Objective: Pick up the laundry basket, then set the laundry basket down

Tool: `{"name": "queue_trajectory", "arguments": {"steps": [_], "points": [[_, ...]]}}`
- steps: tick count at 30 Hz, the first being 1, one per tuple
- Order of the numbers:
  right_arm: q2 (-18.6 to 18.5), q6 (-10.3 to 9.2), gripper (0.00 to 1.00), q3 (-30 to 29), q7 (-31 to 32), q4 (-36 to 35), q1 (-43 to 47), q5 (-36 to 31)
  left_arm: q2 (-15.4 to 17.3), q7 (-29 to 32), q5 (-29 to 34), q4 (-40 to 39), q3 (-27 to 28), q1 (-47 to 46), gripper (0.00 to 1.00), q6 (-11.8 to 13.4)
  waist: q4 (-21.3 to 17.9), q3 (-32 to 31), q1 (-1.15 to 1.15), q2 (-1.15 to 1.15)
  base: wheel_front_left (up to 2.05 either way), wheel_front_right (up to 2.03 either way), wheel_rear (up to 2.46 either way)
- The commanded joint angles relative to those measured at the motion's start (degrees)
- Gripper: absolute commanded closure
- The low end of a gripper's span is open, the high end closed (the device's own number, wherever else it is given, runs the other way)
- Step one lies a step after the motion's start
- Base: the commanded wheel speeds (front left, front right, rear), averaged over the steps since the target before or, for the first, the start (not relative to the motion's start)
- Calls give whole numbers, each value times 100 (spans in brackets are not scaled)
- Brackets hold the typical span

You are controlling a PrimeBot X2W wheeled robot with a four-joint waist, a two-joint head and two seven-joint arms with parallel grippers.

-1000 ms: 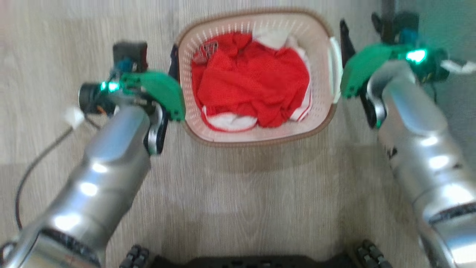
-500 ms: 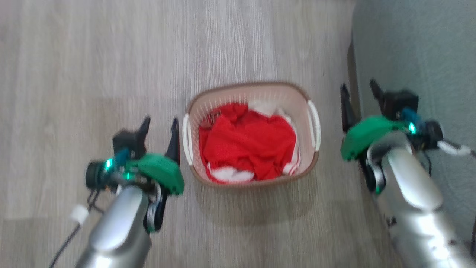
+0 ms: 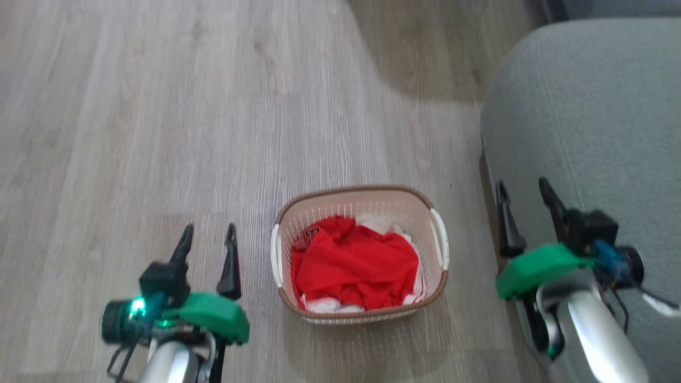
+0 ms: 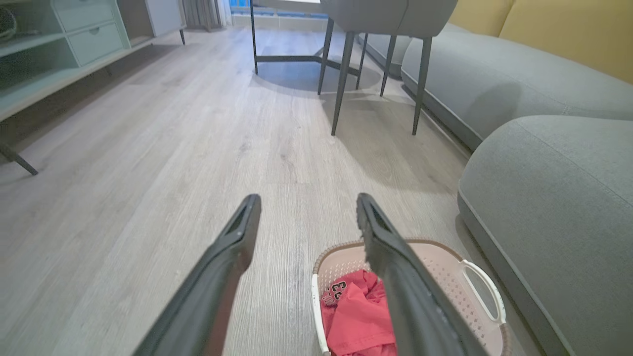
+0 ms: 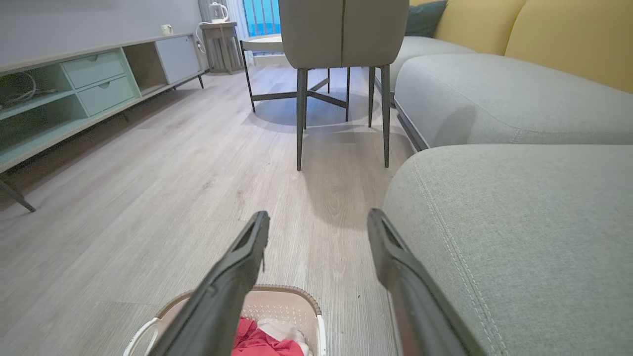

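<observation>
The laundry basket (image 3: 354, 188) stands on the floor (image 3: 159, 133) beside a grey sofa (image 3: 585, 106), holding red cloth (image 3: 354, 266), with nothing gripping it. Whether the lift is finished or unstarted cannot be told. The left end effector (image 3: 209, 229) and right end effector (image 3: 521, 183) flank it, clear of its handles, fingers apart and pointing forward.

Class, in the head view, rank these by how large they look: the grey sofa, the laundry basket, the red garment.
1. grey sofa, largest, though cut off by the picture's edge.
2. laundry basket.
3. red garment, lying inside the basket.
</observation>
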Motion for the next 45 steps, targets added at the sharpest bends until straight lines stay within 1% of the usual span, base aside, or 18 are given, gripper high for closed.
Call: {"name": "queue_trajectory", "arguments": {"steps": [1,7,13,19,38,39,43,45], "points": [[47,-14,0,89,-76,-294,15,-58,48,-54,68,-285,257,-49,0,41,8,-146,1,0,0,0,0],[48,-14,0,32,-76,-1000,657,-26,20,-54,253,-892,486,577,0,79,32,-374,1,0,0,0,0],[48,-14,0,4,-76,-1418,1158,-10,-27,-54,328,-1140,618,972,0,86,64,-524,1,0,0,0,0],[48,-14,0,-39,-76,-1515,1391,25,-45,-54,388,-1190,724,1132,0,72,48,-625,1,0,0,0,0],[48,-14,0,-45,-76,-1438,1492,50,-92,-55,543,-1203,830,1244,0,-39,-7,-756,1,0,0,0,0],[79,0,100,-157,0,-1282,1587,32,-56,0,508,-1004,591,1426,100,-18,-7,-757,1,0,0,0,0],[103,0,100,-142,10,-902,1738,37,-58,27,502,-638,518,1529,100,-13,-9,-759,1,0,0,0,0],[100,0,100,-145,27,-879,1752,150,-60,48,389,-610,533,1528,100,-30,-12,-756,1,0,0,0,0]]}}
